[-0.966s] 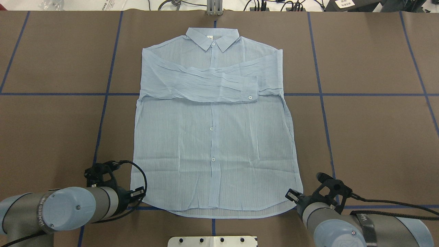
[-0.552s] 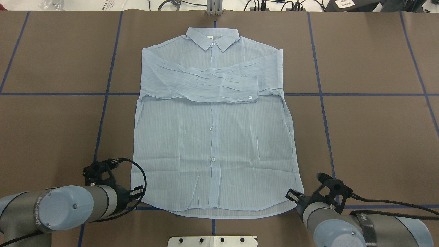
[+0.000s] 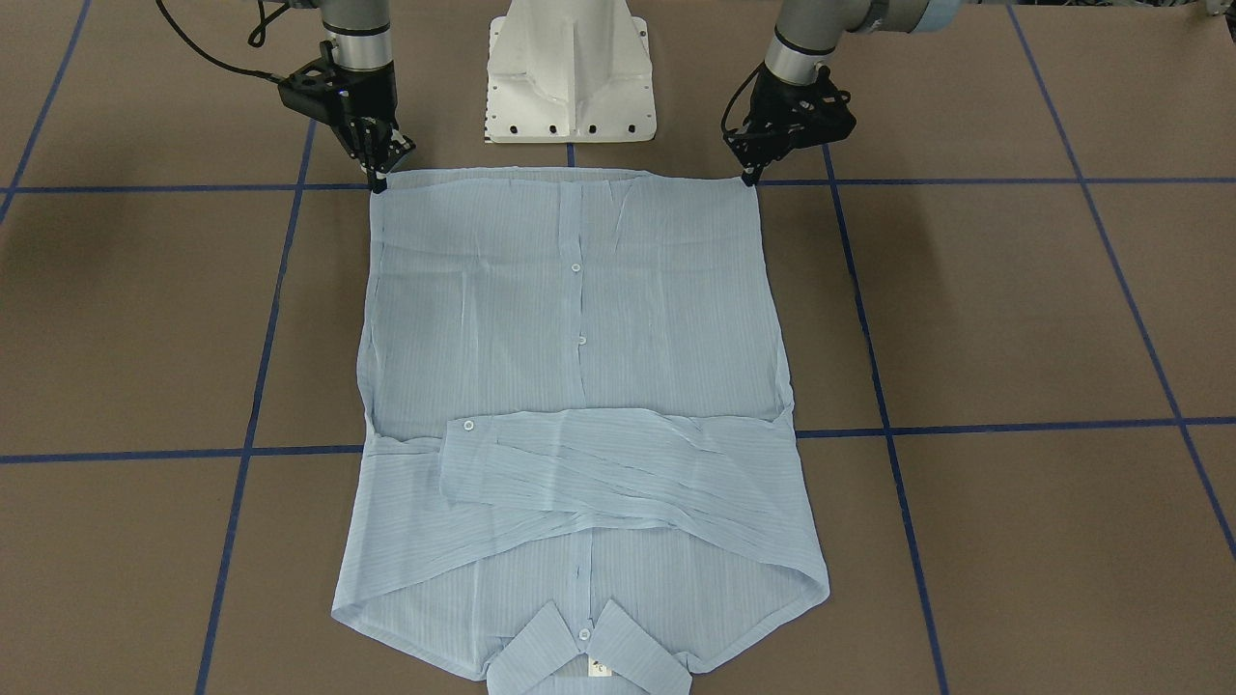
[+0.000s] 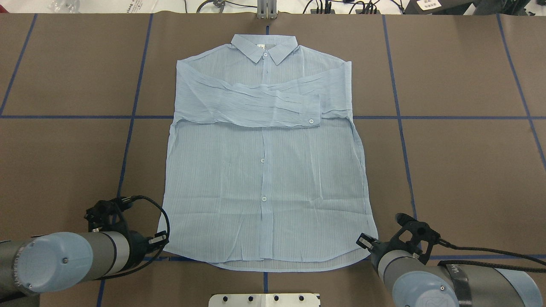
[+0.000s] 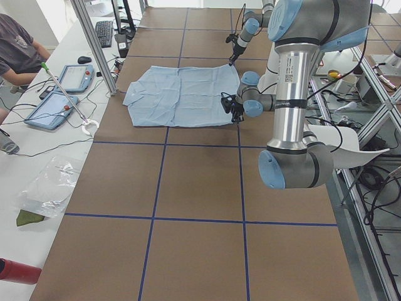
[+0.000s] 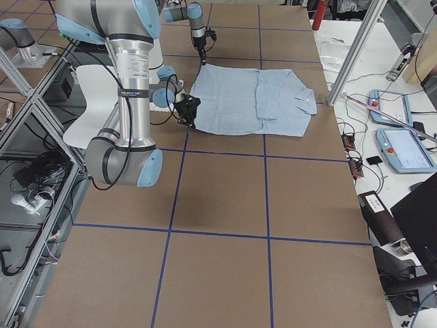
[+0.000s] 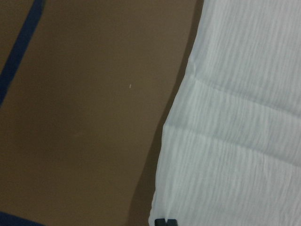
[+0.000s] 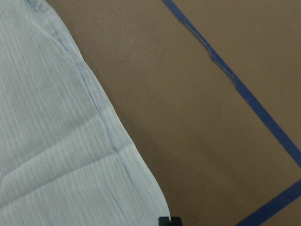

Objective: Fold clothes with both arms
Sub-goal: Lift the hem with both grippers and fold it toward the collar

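The light blue shirt [image 4: 264,170] lies flat and face up on the brown table, collar at the far side, both sleeves folded across its chest. My left gripper [image 3: 748,177] is shut on the hem's left corner. In the left wrist view its fingertips [image 7: 164,221] meet at the shirt [image 7: 235,117] edge. My right gripper [image 3: 379,183] is shut on the hem's right corner. In the right wrist view its tips [image 8: 169,220] close at the cloth's [image 8: 47,141] rounded corner. In the overhead view both grippers' fingertips are visible.
The white pedestal base [image 3: 570,77] stands just behind the hem, between the two arms. Blue tape lines [image 4: 132,117] cross the table. A metal post [image 4: 266,10] stands beyond the collar. A person [image 5: 15,50] sits by tablets [image 5: 75,78] at the far bench.
My left arm has risen a little and lifted the hem's left corner slightly with it. The right arm has barely moved.
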Controlling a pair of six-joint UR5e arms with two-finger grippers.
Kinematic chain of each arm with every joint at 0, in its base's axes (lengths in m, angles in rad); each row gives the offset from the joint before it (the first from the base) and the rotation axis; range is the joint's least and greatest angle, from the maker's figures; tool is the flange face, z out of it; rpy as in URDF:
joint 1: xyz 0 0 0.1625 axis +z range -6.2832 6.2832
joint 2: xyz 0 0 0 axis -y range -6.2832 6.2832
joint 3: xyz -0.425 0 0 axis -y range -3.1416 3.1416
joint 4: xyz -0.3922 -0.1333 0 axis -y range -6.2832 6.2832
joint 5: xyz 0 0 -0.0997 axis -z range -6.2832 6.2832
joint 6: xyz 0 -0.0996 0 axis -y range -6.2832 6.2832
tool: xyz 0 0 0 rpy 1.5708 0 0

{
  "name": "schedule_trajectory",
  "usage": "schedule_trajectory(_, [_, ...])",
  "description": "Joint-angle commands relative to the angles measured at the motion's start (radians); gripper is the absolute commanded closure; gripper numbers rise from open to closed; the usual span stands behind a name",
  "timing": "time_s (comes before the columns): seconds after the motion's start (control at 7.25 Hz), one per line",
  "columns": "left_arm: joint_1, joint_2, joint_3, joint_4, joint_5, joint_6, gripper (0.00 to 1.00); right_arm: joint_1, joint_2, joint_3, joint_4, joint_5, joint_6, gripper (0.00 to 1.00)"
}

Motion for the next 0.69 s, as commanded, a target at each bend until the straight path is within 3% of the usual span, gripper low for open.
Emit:
schedule_trajectory(0.0, [0.029,0.014,-0.082,0.055,-0.002,-0.076,1.00,-0.004,-0.022,0.051,-0.002,0.007,0.000,1.00])
schedule_trajectory(0.55, [0.034,0.007,-0.287,0.162,-0.011,-0.126,1.00,0.015,-0.057,0.289,-0.163,0.073,0.002,1.00])
